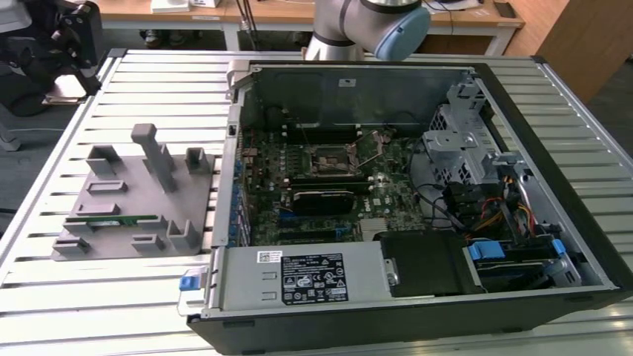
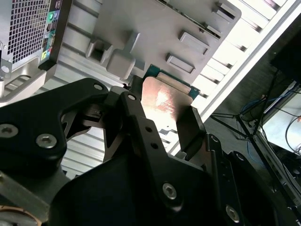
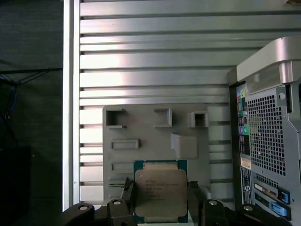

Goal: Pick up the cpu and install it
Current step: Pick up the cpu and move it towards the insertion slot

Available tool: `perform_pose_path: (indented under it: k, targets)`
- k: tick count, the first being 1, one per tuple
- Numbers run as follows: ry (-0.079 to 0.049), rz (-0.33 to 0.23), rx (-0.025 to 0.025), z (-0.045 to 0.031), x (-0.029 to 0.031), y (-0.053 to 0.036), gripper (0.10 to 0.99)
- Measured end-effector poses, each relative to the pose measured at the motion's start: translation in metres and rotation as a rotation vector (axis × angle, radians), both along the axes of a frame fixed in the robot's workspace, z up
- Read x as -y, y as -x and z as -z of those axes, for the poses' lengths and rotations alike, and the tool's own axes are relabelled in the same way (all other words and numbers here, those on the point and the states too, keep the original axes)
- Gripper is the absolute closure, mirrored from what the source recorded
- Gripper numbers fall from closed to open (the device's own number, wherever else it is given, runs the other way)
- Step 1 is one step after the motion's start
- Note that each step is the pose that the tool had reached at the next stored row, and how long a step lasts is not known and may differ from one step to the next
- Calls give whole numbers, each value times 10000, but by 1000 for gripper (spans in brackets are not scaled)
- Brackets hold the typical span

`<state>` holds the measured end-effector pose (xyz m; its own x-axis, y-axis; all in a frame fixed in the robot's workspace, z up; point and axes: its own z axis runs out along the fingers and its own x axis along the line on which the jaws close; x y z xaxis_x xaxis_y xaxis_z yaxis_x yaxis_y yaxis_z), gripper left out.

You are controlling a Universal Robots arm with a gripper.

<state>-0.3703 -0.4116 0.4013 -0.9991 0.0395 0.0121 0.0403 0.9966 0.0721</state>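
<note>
In both wrist views my gripper (image 3: 160, 200) (image 2: 164, 123) is shut on the cpu (image 3: 160, 188) (image 2: 165, 99), a flat square chip with a silvery top and a thin green edge. One black finger (image 3: 127, 194) presses each side of it. The chip hangs well above the grey holder plate (image 3: 155, 136) on the slatted table. In the exterior view the open computer case (image 1: 396, 193) lies on its side, and the motherboard's cpu socket (image 1: 333, 158) stands open near the middle of the board. Part of the arm (image 1: 368, 22) shows at the far side of the table.
The grey holder plate (image 1: 138, 200) with upright posts lies at the exterior view's left of the case, a green memory stick (image 1: 114, 220) resting on it. The case walls, drive cage (image 1: 465, 141), cables and power supply (image 1: 307, 278) surround the motherboard. Dark equipment (image 1: 50, 52) stands at the far left.
</note>
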Motion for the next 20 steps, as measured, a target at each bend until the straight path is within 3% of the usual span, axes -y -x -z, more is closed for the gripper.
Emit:
perform_pose_path:
  k: [20]
  targets:
    - [0,-1,0,10,0,-200,549]
